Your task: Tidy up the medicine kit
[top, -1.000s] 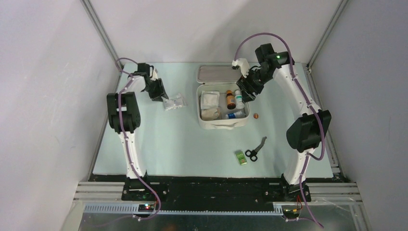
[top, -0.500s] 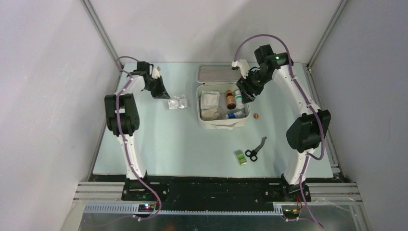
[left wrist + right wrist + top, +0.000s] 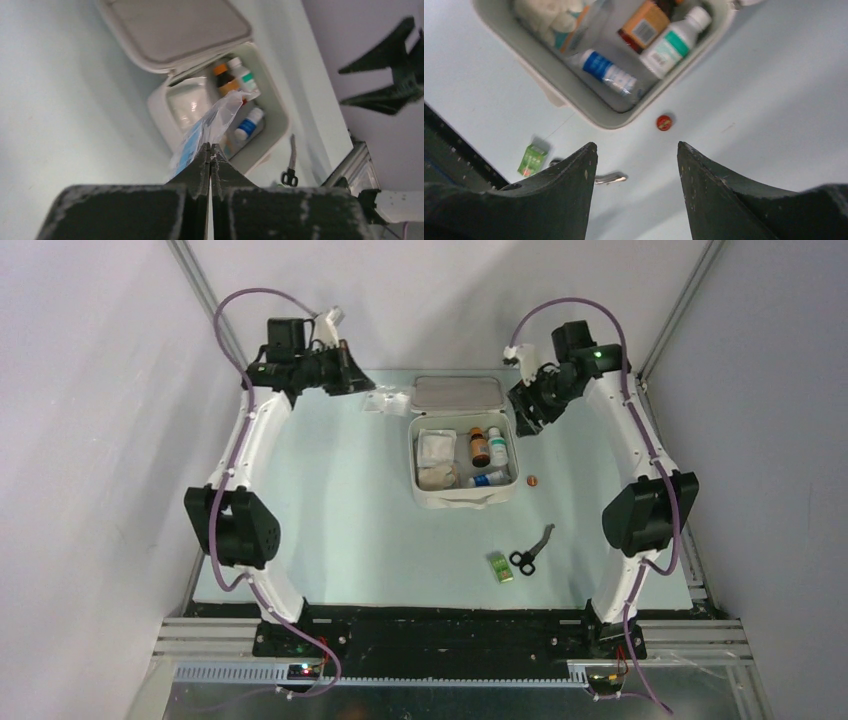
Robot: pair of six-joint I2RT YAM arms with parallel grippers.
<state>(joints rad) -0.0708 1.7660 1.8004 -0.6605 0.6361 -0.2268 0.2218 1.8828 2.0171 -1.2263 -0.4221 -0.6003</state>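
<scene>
Top external, white kit (image 3: 465, 500), lid (image 3: 458, 392) laid back, far counter (image 3: 330, 500) edge, bottles (image 3: 481, 447) inside, left tool (image 3: 210, 147) pinching packet (image 3: 210, 120), right tool (image 3: 636, 146) spread, empty.

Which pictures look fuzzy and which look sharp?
Left wrist view: the left gripper, shut on a plastic packet, looks soft and fuzzy up close. Right wrist view: the open right gripper is clearer, the medicine kit blurry. Top view: sharp, evenly lit.

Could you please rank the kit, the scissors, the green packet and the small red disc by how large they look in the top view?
1. Kit, by far the largest.
2. Scissors.
3. Green packet, shorter than the scissors.
4. Red disc, the smallest.
</scene>
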